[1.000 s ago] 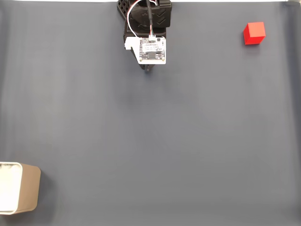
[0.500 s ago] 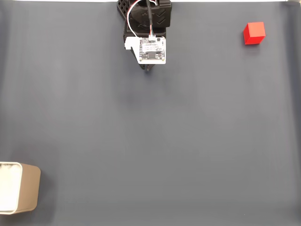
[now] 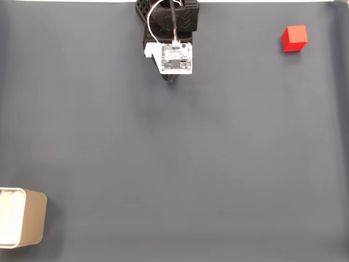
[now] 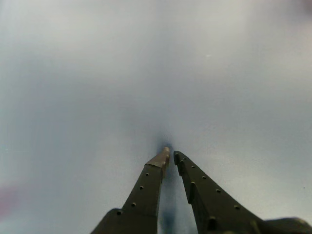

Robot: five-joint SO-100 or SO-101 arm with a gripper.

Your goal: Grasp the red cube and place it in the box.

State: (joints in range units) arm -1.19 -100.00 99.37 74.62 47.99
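Waiting at the far edge of the grey mat [image 3: 174, 164], the arm has its claw [image 4: 169, 155] drawn together, tips almost touching, nothing between them. Red cube [image 3: 294, 39] sits at far right, well apart from the arm. Box [image 3: 22, 225] stands at near left corner, nothing visible inside. Judging by this, nothing is done yet: reach, grasp, carry and drop all remain.

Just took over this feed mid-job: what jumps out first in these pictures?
In the fixed view, the red cube stands out at the top right of the dark grey mat, with the box at the far bottom left. The gripper hangs at top centre, fingers nearly closed and holding nothing.
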